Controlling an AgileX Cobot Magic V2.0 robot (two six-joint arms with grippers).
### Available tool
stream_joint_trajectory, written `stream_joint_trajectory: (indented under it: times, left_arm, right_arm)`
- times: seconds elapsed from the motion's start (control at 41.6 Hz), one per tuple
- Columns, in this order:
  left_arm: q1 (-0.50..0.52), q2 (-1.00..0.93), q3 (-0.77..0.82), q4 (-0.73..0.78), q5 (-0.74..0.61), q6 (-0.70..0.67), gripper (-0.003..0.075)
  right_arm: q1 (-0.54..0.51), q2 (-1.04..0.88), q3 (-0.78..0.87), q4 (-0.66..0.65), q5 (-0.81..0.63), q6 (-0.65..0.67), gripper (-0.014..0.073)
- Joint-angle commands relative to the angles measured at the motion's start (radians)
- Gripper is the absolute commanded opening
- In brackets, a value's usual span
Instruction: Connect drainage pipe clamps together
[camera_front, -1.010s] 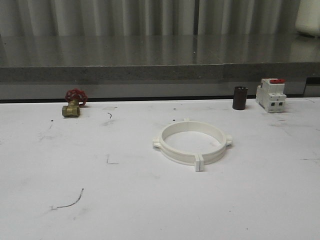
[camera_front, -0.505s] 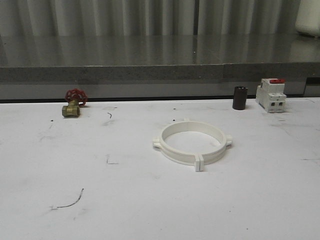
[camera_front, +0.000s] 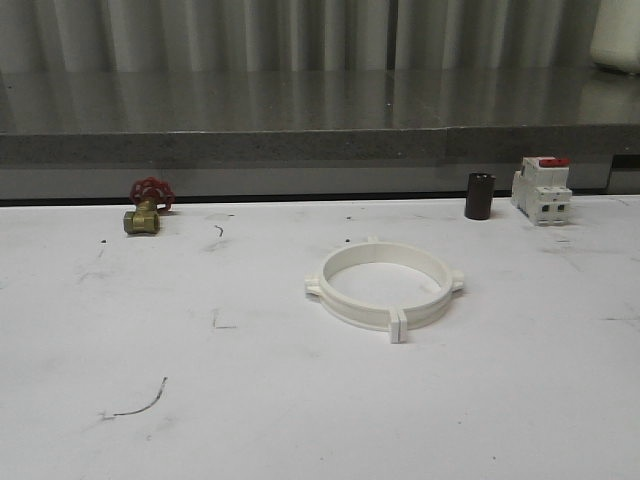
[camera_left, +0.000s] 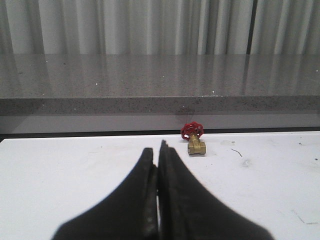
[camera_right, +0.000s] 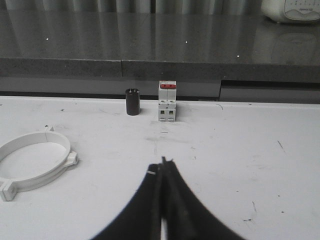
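Clamps (camera_front: 385, 282) joined into one cream-white ring, flat on the white table (camera_front: 300, 400), near its middle; nothing inside the ring but bare tabletop. End tabs meeting at the near side of the ring, a second pair at the far side; small nubs sticking out at the ring's left and right. In the right wrist view, ring (camera_right: 35, 161) cut off at the frame edge, so only part of the band showing.

Far left of the ring, near the table's back edge: brass valve (camera_front: 143, 218) with a red handwheel, also seen past the left gripper (camera_left: 158, 150). Back and to the right of the ring: dark cylinder (camera_front: 480, 195), upright, and just beside it a white breaker (camera_front: 541, 189) with a red top; the two do not touch. Both also seen past the right gripper (camera_right: 162, 162).

Left gripper pressed together, pinching nothing. Right gripper likewise closed and empty, well apart from the ring.

Wide open tabletop in front of the ring and to its left, marked only with a few thin dark scratches. Grey stone ledge (camera_front: 300, 140) along the table's back edge.
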Motion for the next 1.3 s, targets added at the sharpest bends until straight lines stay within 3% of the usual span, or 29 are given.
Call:
stream_joint_trajectory:
  times: [0.0, 1.275]
  left_arm:
    - [0.0, -0.012, 0.023, -0.002, -0.071, -0.009, -0.002]
    - [0.0, -0.01, 0.023, -0.002, -0.071, -0.009, -0.002]
  right_arm:
    - [-0.006, -0.047, 0.037, 0.003, -0.152, -0.005, -0.0069]
    - [-0.009, -0.051, 0.071, -0.078, -0.218, 0.077, -0.0069]
